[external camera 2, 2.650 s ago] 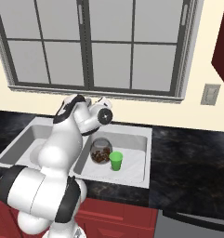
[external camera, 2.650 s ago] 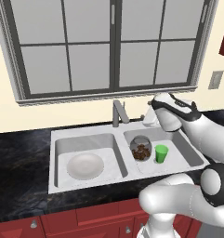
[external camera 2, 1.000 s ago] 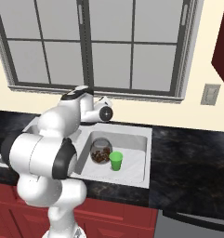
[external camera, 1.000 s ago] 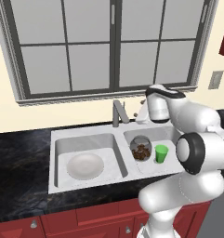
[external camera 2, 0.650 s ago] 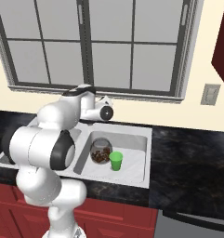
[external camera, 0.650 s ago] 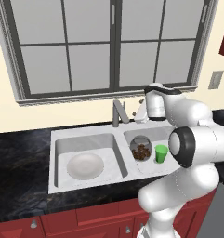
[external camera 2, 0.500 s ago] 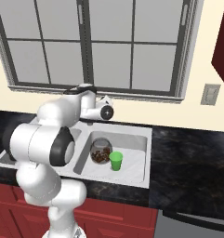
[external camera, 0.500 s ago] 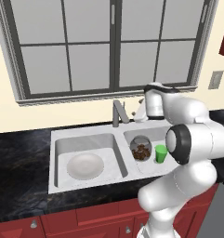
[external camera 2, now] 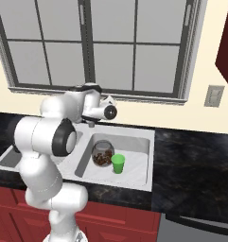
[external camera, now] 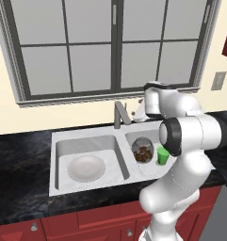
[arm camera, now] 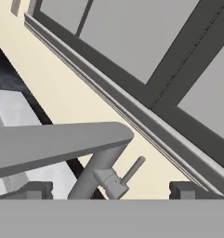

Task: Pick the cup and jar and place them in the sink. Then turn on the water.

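Two-basin sink (external camera: 58, 141) beneath big grey window (external camera: 110, 47).

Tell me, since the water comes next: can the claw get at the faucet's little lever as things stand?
Probably yes. The open claw hangs just before the faucet, the lever lies between its fingertips with nothing between, and the jar and cup sit low in the sink.

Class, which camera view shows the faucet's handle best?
The hand view: the faucet is close up, and its small lever handle sticks out plainly. In the left base view the faucet is small; in the right base view the arm mostly hides it.
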